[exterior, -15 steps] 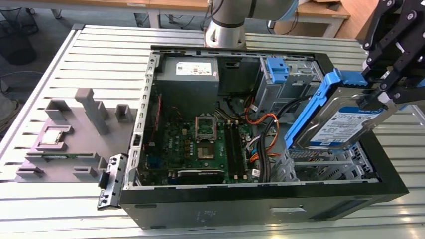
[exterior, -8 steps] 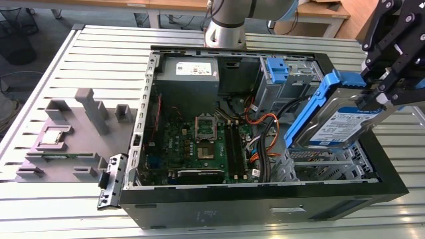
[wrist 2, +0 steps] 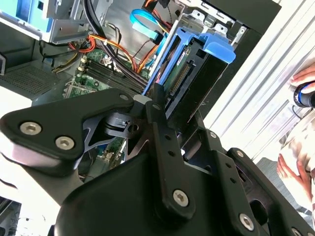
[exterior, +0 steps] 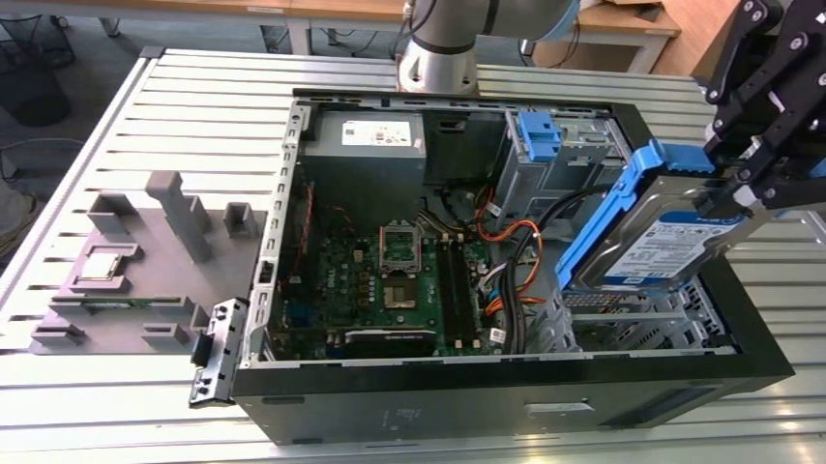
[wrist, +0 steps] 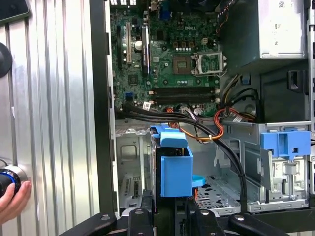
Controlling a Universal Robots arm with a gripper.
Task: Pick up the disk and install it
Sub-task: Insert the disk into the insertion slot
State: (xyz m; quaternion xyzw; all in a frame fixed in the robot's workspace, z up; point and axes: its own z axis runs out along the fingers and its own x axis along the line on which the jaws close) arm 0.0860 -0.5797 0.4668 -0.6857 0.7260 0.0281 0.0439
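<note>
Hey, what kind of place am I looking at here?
Probably a robotics lab bench: an open computer case sits on a slotted metal table, and the arm's gripper holds the disk above it.

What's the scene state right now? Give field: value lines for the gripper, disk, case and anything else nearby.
gripper: gripper shut on the disk, above the case's end at the exterior view's right
disk: disk in its blue carrier, held in the air, tilted on edge, not yet seated
case: case open on top, motherboard exposed
bay: metal drive cage below the disk
other: blue bracket inside the case; grey fixture outside it, at the exterior view's left; a person's hand beside the case
</note>
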